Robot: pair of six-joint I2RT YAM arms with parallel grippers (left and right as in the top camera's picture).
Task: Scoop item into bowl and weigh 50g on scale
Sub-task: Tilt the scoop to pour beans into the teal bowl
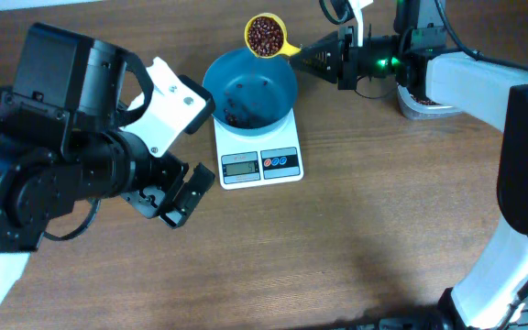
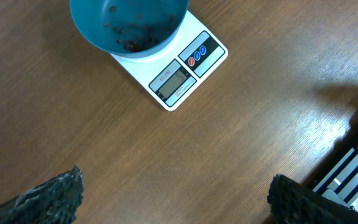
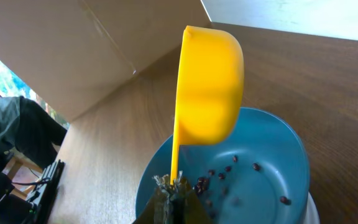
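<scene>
While the left gripper (image 1: 174, 197) is hanging wide open, empty, the right gripper (image 1: 312, 57) is pinching a scoop (image 1: 285, 49) of beans (image 1: 264, 37) near the desk's (image 1: 356, 238) far edge.

Bright even light; soft glare and faint shadows on the table (image 2: 303, 130).

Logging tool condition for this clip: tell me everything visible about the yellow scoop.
The scoop is small, glossy yellow plastic: a round cup with a thin handle. It sits level, full of red-brown beans, over the far rim of the blue bowl. The right pincer clamps the handle's end.
</scene>
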